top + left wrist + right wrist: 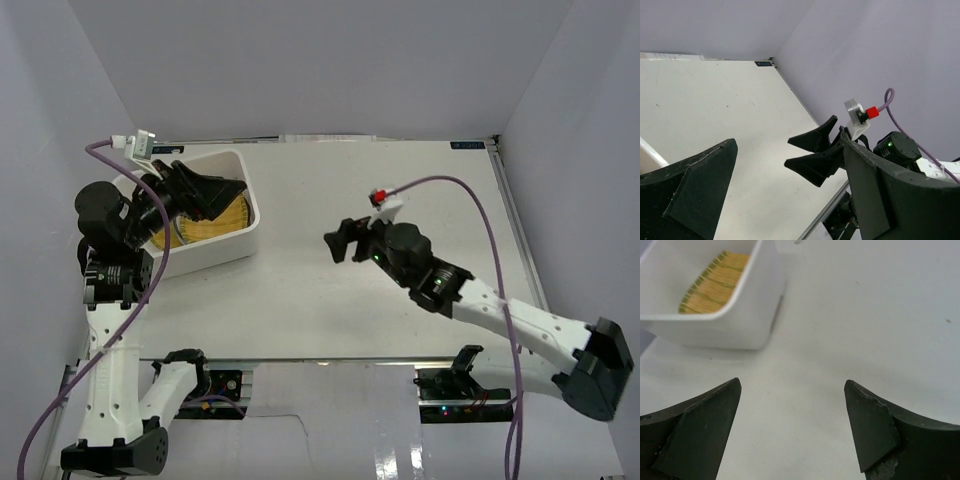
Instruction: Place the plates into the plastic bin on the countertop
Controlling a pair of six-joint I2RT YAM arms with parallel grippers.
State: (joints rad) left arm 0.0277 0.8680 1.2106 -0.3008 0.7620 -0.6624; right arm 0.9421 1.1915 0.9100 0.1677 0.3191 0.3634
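Note:
The white plastic bin stands at the back left of the white countertop. A yellow woven plate lies in it, with a paler dish edge showing beside it; other plates are hidden. My left gripper hangs open and empty over the bin. My right gripper is open and empty over the middle of the countertop, pointing at the bin. The right wrist view shows the bin and the woven plate beyond the open gripper. The left wrist view shows my open left gripper and the right gripper.
Grey walls close in the countertop at the back and both sides. A metal rail runs along the right edge and another along the near edge. Purple cables trail from both wrists.

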